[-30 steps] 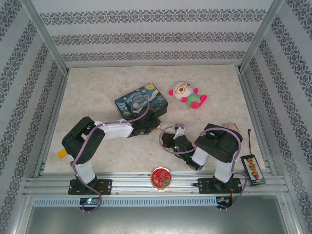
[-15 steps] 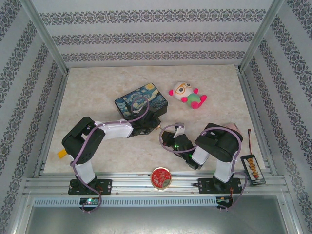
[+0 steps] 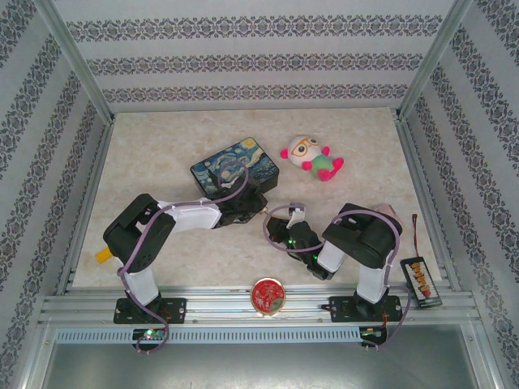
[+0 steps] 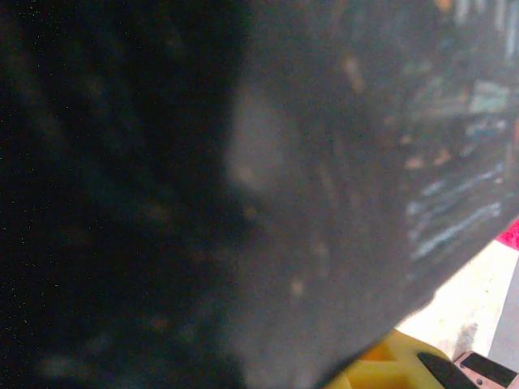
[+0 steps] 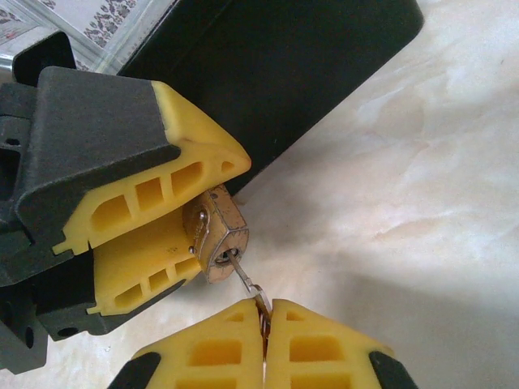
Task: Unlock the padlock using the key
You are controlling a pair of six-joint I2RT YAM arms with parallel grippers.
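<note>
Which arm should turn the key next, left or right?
Right. In its wrist view the right gripper is shut on the key, whose blade sits at the keyhole of the padlock. The left gripper clamps the padlock's body, so it should just brace.

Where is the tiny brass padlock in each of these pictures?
Top external: padlock at centre, at the left gripper's tip, just below the painted tin box.
Right wrist: left of centre, between the yellow jaws, key in it.
Left wrist: too dark and blurred to tell.
Shared landmark: the tin box.
</note>
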